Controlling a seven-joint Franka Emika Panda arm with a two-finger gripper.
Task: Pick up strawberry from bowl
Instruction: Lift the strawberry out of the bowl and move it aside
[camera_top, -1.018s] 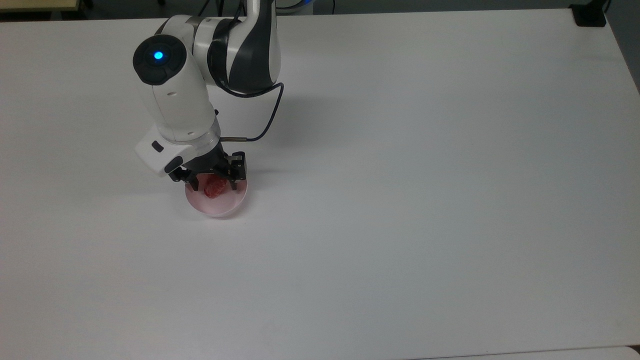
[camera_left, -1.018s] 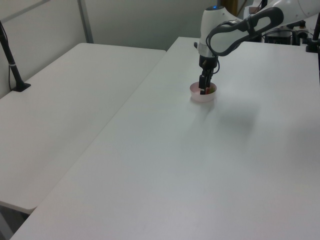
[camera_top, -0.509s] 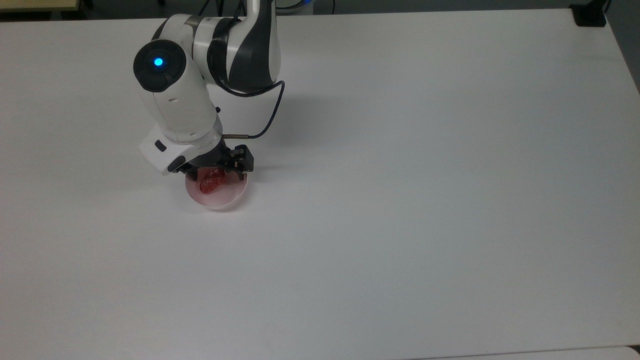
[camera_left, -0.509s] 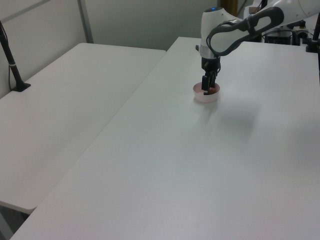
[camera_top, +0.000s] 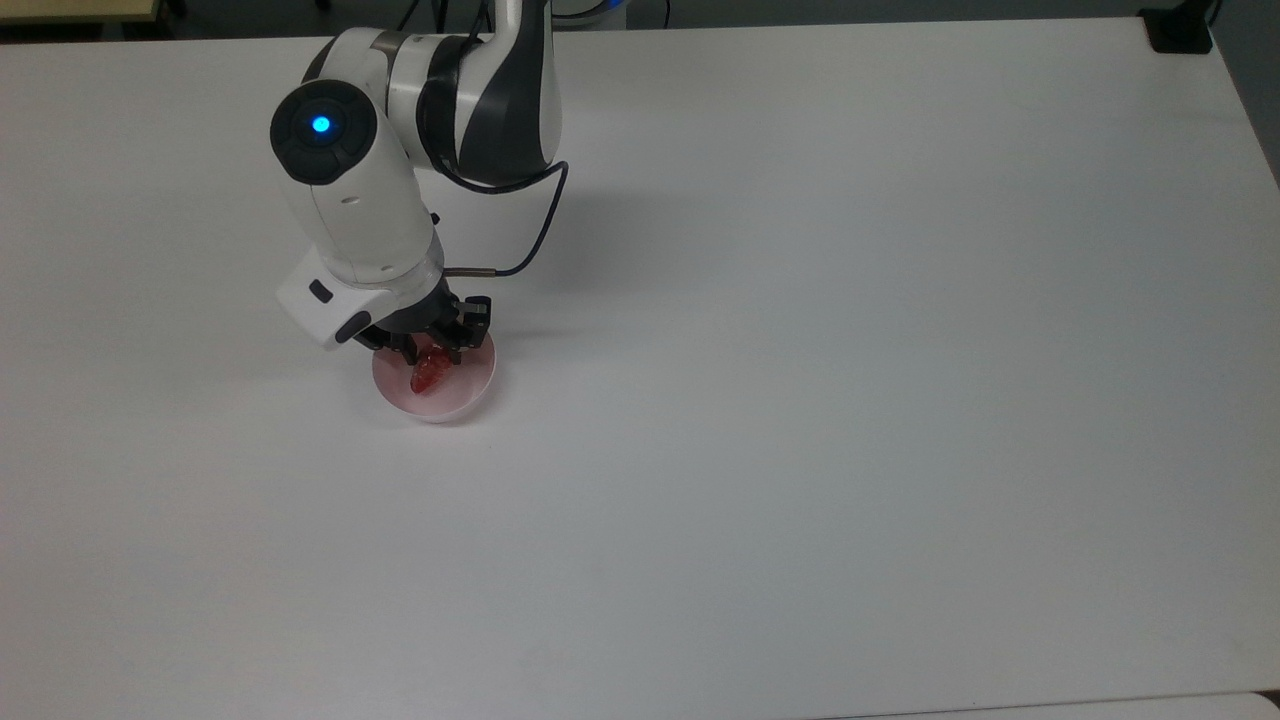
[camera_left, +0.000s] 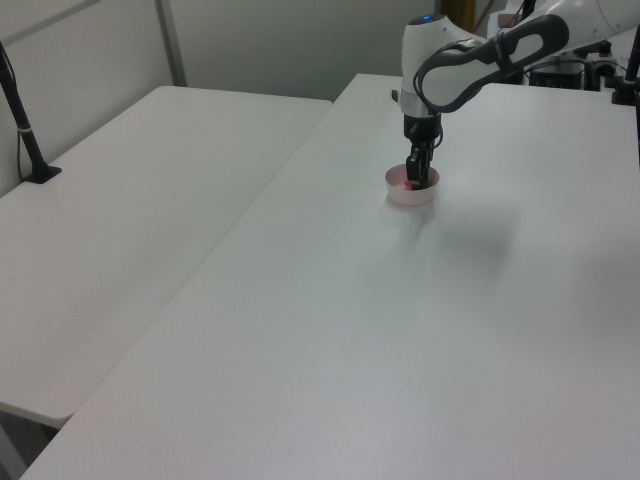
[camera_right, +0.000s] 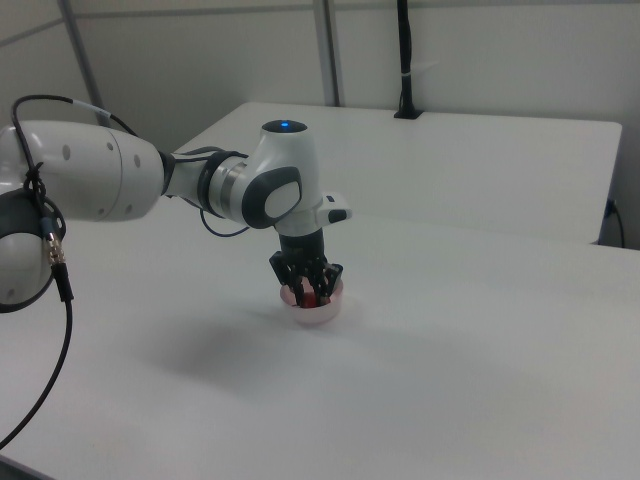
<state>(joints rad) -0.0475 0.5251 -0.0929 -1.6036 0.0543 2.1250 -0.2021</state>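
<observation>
Since a second ago, your gripper (camera_top: 432, 352) has been narrowing its jaws, and they are now pinching the strawberry (camera_top: 428, 374) from both sides inside the bowl (camera_top: 462, 400). You are seeing the red fruit sitting low in the pale pink bowl, its tip pointing toward the top view's lower left. The bowl has also slid a little across the white surface (camera_top: 800, 400) toward the top view's top. In the right view, the gripper (camera_right: 308, 289) is reaching straight down into the bowl (camera_right: 322, 312), with the strawberry (camera_right: 309, 297) showing red between the fingers. In the left view, the gripper (camera_left: 416, 176) is dipping into the bowl (camera_left: 411, 195).
</observation>
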